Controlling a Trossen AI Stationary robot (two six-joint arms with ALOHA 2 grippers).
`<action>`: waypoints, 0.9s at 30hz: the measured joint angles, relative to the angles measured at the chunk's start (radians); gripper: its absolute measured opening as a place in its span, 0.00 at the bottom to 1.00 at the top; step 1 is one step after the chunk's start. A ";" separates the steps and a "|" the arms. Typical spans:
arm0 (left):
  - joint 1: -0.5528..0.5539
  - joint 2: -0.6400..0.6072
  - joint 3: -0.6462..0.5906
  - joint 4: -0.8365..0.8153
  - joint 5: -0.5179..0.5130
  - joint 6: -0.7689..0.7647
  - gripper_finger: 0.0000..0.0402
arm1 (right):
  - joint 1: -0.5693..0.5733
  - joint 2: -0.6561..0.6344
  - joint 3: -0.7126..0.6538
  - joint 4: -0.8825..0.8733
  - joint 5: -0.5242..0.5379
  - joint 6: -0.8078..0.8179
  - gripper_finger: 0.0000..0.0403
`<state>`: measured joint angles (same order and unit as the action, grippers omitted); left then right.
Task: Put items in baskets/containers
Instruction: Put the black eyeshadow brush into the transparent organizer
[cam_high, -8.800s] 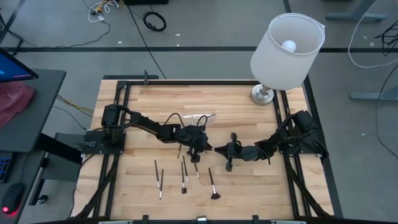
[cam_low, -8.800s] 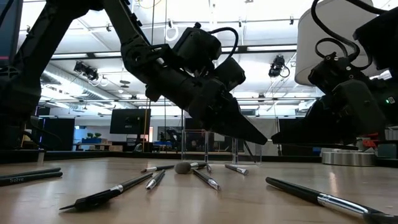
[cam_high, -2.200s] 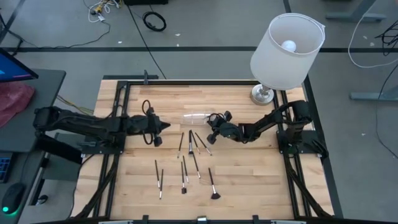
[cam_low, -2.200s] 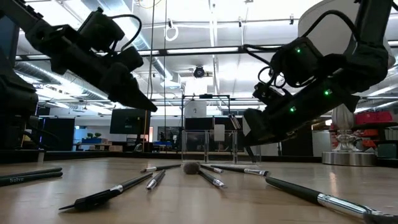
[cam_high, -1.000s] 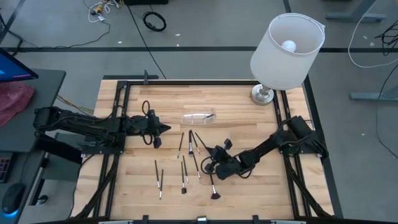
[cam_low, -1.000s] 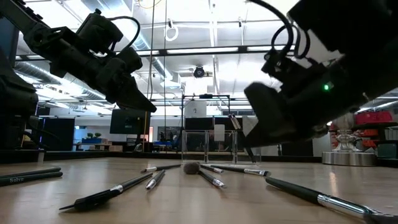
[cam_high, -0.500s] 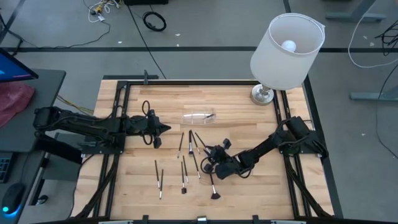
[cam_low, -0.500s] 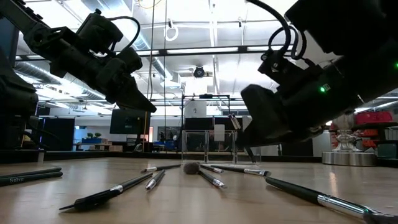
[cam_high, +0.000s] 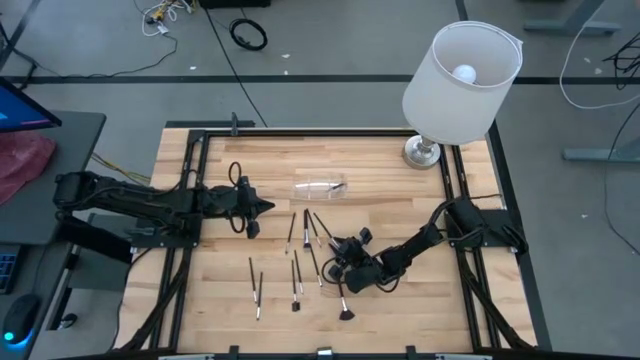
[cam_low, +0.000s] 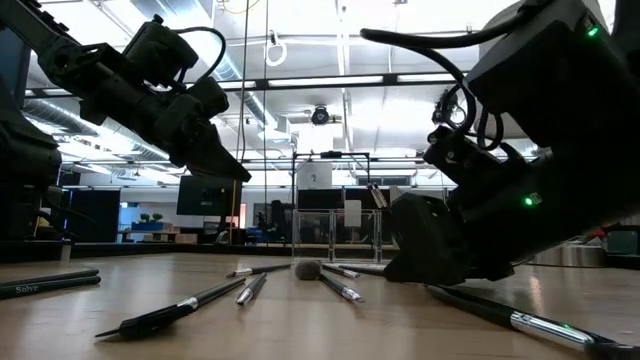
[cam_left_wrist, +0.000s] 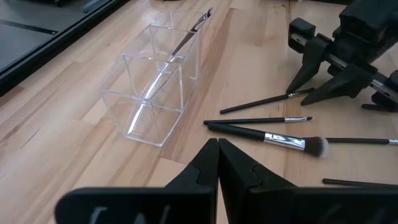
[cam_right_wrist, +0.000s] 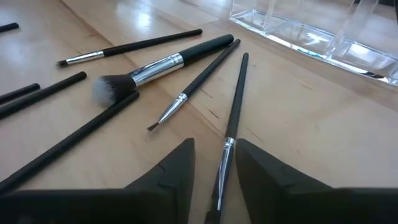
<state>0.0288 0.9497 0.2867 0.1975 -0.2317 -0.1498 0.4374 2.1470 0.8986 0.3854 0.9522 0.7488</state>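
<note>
The right gripper (cam_high: 343, 272) is positioned low over the table (cam_high: 400, 195), among the scattered makeup brushes (cam_high: 297, 272). In the right wrist view its fingers (cam_right_wrist: 171, 165) are parted and nothing is clasped; a thin dark-handled brush (cam_right_wrist: 231, 118) lies on the wood in line with the gap between them, its silver ferrule just ahead of the tips. A larger powder brush (cam_right_wrist: 155, 66) and several finer ones are spread beside it.

The left gripper (cam_high: 262, 204) is held off toward the left side of the table, clear of the brushes, with its fingers (cam_left_wrist: 205, 163) pressed together on nothing.

The clear plastic organiser (cam_high: 320, 187) lies on its side toward the far middle of the table, well apart from the right gripper. Its compartments are seen in the left wrist view (cam_left_wrist: 155, 78), with what appears to be one brush already inside.

The step in hand is judged to be the approach for picking up a brush. The next move is judged to require a final descent so that the fingers straddle the handle, closure on it, then carriage to the organiser's open end, where the shallow lie of the container calls for a near-level insertion.

A lamp (cam_high: 462, 80) stands at the far right corner.
</note>
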 joint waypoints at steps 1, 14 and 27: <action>0.000 0.000 0.000 0.000 0.000 0.000 0.03 | 0.000 0.000 0.000 -0.003 -0.001 0.000 0.31; 0.001 0.000 0.000 -0.002 0.000 0.005 0.03 | -0.046 -0.002 0.002 -0.056 -0.077 -0.004 0.10; 0.001 0.000 0.000 -0.003 0.000 0.007 0.03 | -0.074 -0.160 -0.011 -0.100 -0.126 -0.282 0.02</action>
<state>0.0296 0.9497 0.2867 0.1947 -0.2317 -0.1432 0.3632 1.9867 0.8874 0.2850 0.8260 0.4672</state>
